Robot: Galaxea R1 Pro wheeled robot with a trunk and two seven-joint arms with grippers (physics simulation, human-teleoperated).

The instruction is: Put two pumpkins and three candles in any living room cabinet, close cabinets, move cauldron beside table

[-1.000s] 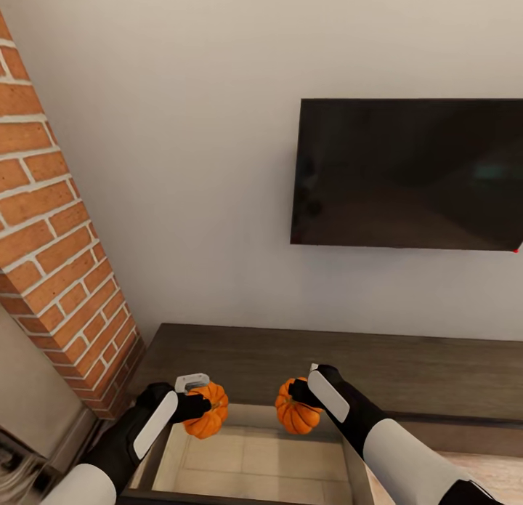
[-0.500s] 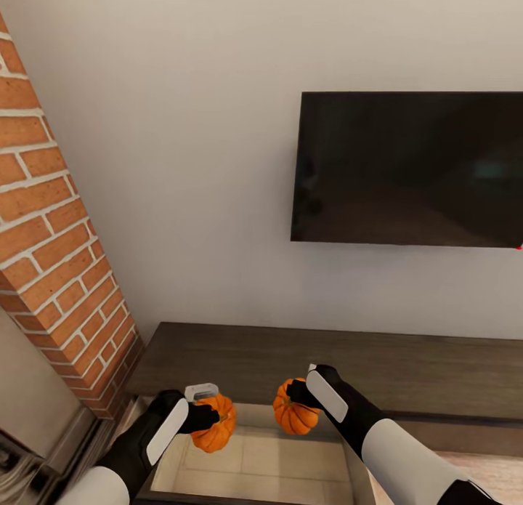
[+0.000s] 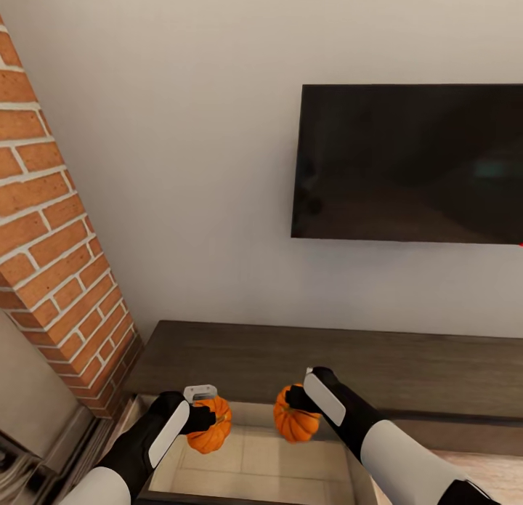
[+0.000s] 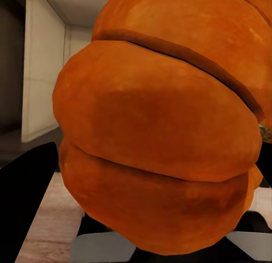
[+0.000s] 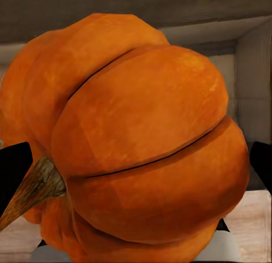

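Two orange ribbed pumpkins hang over an open pull-out drawer [image 3: 254, 461] of the long dark-brown cabinet [image 3: 327, 363]. My left gripper [image 3: 203, 418] is shut on the left pumpkin [image 3: 211, 430], which looms large in the left wrist view [image 4: 164, 132]. My right gripper [image 3: 298, 403] is shut on the right pumpkin [image 3: 294, 421], seen close with its stem in the right wrist view [image 5: 141, 138]. The drawer shows a pale beige bottom below both pumpkins. Candles, cauldron and table are out of view.
A brick column [image 3: 51, 258] stands at the left beside the cabinet. A black wall-mounted TV [image 3: 410, 163] hangs above the cabinet top on a plain white wall. A grey unit [image 3: 29, 425] sits at the lower left.
Both pumpkins have sunk lower toward the open drawer, and the left gripper has moved slightly right. The head view has tilted a little, shifting the TV upward.
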